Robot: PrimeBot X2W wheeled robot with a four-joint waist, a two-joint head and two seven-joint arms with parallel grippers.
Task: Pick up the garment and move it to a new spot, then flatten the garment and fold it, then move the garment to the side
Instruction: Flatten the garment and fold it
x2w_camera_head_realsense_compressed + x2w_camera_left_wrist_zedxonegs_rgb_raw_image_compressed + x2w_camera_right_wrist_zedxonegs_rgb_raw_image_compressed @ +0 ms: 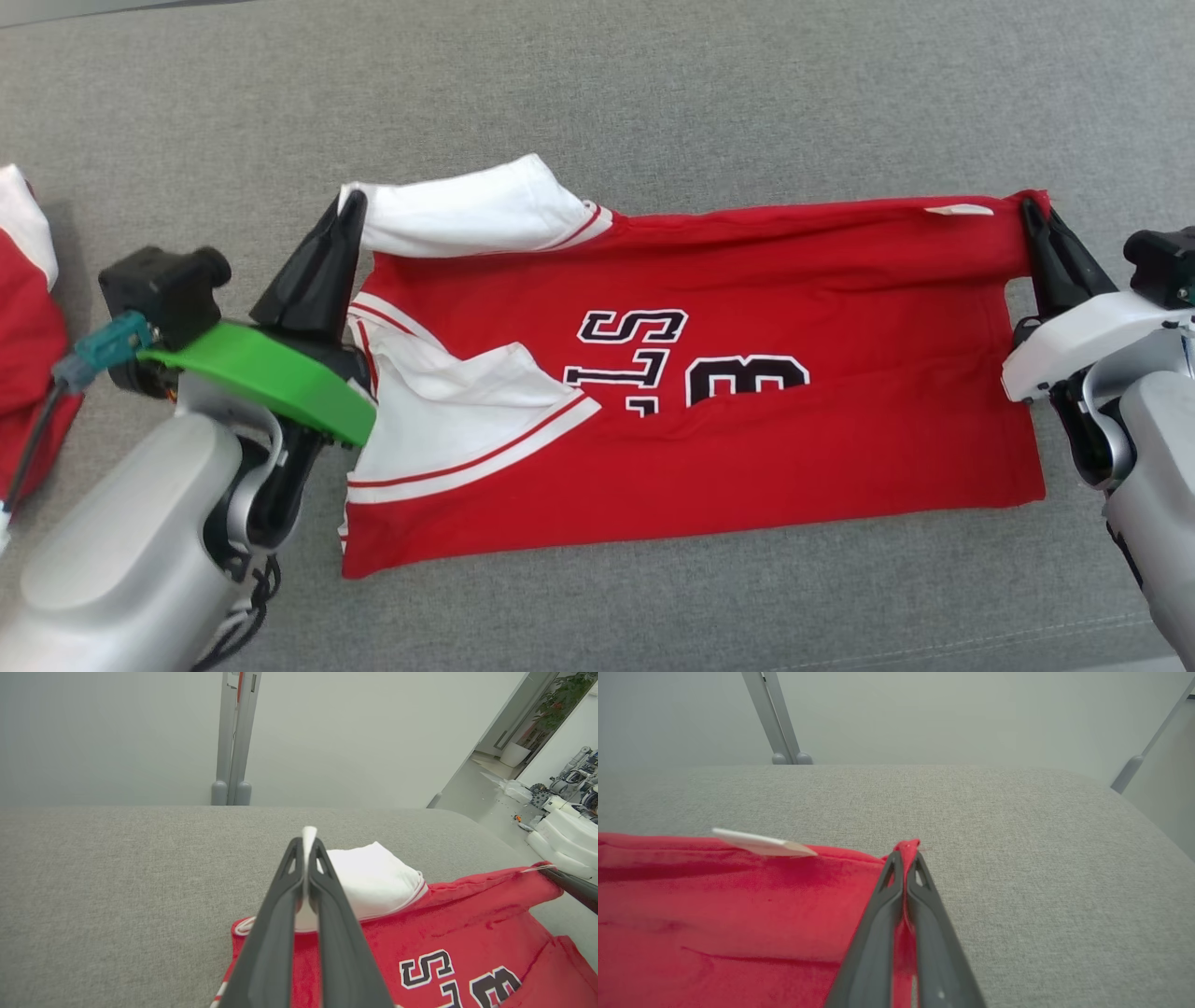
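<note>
garment: the red jersey (747, 448) is lying on the grey worktop (597, 84), its long axis running left to right in front of the robot
far edge: it is hanging slightly raised, stretching between the two claws
left claw (352, 201): it is pinching the white sleeve corner (467, 215), jaws closed on fabric
right claw (1031, 210): it is pinching the red hem corner (1013, 201), jaws closed on fabric
coming move: with one claw gripping each end, the edge is probably travelling across the short axis

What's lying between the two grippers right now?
In the head view, the red jersey: its far edge stretches from the left gripper to the right gripper, both shut on it.
</note>
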